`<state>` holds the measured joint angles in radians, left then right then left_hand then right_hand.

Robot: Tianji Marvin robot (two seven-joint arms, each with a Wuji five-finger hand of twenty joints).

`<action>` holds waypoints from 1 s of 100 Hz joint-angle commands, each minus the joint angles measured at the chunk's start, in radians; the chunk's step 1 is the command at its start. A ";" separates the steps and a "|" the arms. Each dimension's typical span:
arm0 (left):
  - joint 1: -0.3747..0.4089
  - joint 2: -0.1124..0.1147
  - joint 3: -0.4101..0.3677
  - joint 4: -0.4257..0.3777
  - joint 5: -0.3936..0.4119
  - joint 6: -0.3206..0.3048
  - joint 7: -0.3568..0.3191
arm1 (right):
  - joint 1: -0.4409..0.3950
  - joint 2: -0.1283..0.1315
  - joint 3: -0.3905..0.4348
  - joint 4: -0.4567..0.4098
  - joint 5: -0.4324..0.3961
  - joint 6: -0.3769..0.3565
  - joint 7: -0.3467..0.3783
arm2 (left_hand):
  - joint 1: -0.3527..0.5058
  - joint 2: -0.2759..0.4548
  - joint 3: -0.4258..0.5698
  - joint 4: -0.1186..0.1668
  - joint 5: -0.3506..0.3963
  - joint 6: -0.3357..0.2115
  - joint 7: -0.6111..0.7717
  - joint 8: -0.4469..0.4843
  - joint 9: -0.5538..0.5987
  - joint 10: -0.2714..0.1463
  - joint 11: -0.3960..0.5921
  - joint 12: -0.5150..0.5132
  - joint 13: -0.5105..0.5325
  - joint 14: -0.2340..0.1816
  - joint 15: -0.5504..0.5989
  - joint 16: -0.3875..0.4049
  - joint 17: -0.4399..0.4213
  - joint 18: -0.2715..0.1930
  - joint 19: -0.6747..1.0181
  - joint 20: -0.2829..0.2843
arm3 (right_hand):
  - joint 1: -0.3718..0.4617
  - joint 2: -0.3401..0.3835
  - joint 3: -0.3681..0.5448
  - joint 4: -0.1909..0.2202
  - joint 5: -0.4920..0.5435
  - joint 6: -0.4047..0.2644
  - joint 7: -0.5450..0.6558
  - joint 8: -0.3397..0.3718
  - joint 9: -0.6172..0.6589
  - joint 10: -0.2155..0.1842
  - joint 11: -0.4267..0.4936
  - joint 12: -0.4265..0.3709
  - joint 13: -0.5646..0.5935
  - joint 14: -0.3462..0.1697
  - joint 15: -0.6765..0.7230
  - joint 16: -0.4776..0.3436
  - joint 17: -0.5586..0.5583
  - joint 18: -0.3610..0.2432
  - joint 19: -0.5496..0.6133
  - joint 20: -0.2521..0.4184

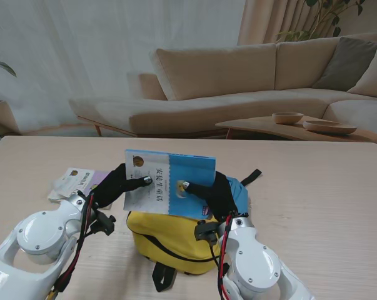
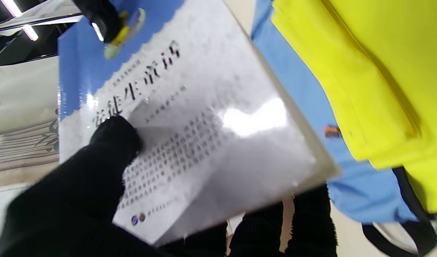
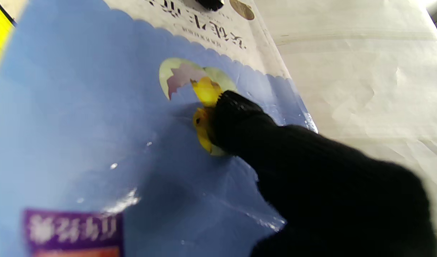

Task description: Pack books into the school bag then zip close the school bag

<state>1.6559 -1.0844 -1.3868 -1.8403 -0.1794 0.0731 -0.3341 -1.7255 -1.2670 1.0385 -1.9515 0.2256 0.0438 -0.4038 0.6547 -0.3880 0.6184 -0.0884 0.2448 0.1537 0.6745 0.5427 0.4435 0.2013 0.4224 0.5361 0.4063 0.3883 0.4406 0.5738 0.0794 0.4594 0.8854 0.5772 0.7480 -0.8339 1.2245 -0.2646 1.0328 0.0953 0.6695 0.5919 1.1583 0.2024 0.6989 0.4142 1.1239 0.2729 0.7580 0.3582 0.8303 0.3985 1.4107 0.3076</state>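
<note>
Book [image 1: 169, 182] pinched by my left hand [image 1: 116, 185] and right hand [image 1: 216, 195], I keep it upright above the school bag [image 1: 169, 240].

book [image 1: 169, 182] covers bag [image 1: 169, 240] — blocked

both arms are glossy white rounded shells with round joint caps; red and black cables run along each wrist. the left robot hand [image 1: 116, 186] and right robot hand [image 1: 214, 194] wear black knit gloves with small silvery fingertips.
</note>
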 commanded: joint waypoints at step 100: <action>0.030 -0.022 -0.008 -0.055 -0.038 -0.038 0.012 | -0.014 0.012 0.010 -0.022 -0.065 0.044 0.090 | 0.636 0.167 -0.220 0.012 0.353 -0.154 0.401 0.670 0.443 0.005 0.360 0.542 0.370 0.076 0.541 0.285 0.288 0.125 0.470 0.275 | -0.141 0.033 0.029 0.049 -0.234 -0.109 0.067 -0.272 -0.300 -0.010 -0.010 -0.062 -0.275 -0.045 -0.159 -0.019 -0.334 -0.040 -0.154 0.056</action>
<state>1.6741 -1.0945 -1.3953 -1.8683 -0.2152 0.0418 -0.3078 -1.7332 -1.2538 1.0537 -1.9648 0.1728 0.0920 -0.3453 1.1158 -0.3243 0.2321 -0.1102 0.4637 0.1069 0.9284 1.0880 0.8417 0.2282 0.6718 1.0374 0.7428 0.4619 0.9287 0.8353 0.3543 0.5496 1.2908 0.8158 0.6804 -0.7810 1.2235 -0.2462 0.8292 0.0238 0.7982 0.2936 0.9137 0.2068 0.6629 0.3421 0.9087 0.2553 0.6220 0.3313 0.5347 0.3772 1.2832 0.3317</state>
